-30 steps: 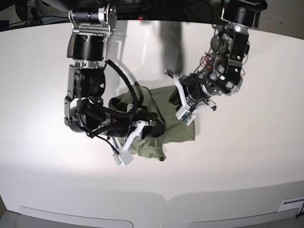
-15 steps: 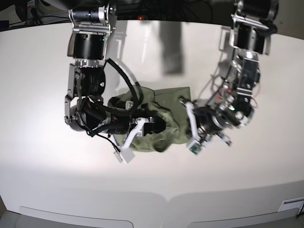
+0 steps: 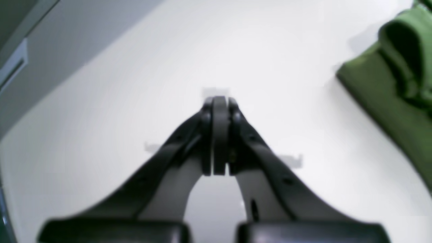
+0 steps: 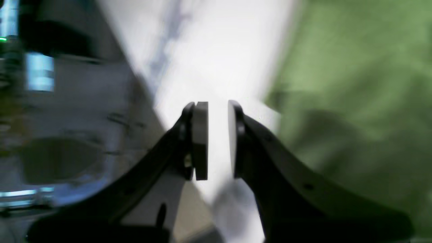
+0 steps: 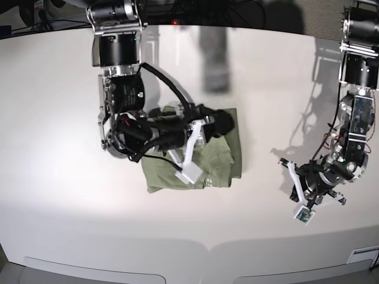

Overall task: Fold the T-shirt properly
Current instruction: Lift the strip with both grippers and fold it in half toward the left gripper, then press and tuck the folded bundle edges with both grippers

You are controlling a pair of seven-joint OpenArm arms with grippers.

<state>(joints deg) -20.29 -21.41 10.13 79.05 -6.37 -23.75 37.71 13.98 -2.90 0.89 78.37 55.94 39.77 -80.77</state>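
Note:
The green T-shirt [image 5: 222, 160] lies as a folded, wrinkled bundle at the table's middle. My right gripper [image 5: 188, 164] hovers over the shirt's right half; in the right wrist view its jaws [image 4: 217, 104] stand a little apart with only white table between them, and the T-shirt [image 4: 354, 84] fills the right side, blurred. My left gripper [image 5: 299, 200] is well off to the right of the shirt, near the table's front. In the left wrist view its fingers [image 3: 219, 99] are pressed together on nothing, with the T-shirt [image 3: 388, 94] at the right edge.
The white table [image 5: 59, 118] stretches wide around the shirt. Its curved front edge [image 5: 207, 245] runs along the bottom. Dark equipment and cables sit beyond the far edge [image 5: 177, 21].
My left arm has swung away from the shirt, to the right and toward the front. My right gripper has let its jaws part and shifted over the cloth, which now lies more compactly folded.

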